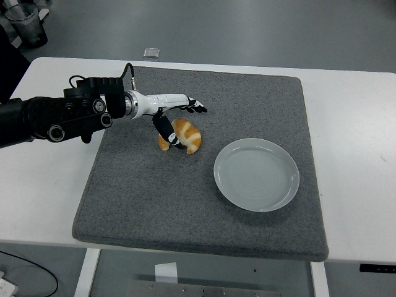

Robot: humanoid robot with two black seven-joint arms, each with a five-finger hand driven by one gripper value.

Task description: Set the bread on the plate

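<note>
1. Because it sits nearest the table's front edge, the plate (256,174) comes first: it lies empty on the grey mat (154,204), to the right of everything else and well apart from the hand.
2. Just beyond it and to the left, the bread (184,135) rests on the mat, a small golden, crescent-shaped roll. It looks light and soft, likely to dent under a hard squeeze, with a crust that should give fair grip; a gentle hold across its thick middle seems safest.
3. Over the bread's far left side, the left hand (176,111) reaches in from the left edge, fingers spread and stretched rightward above the roll, thumb angled down in front of its left end. Whether the thumb touches the crust cannot be told; nothing is gripped yet.
4. The right arm does not show.
</note>
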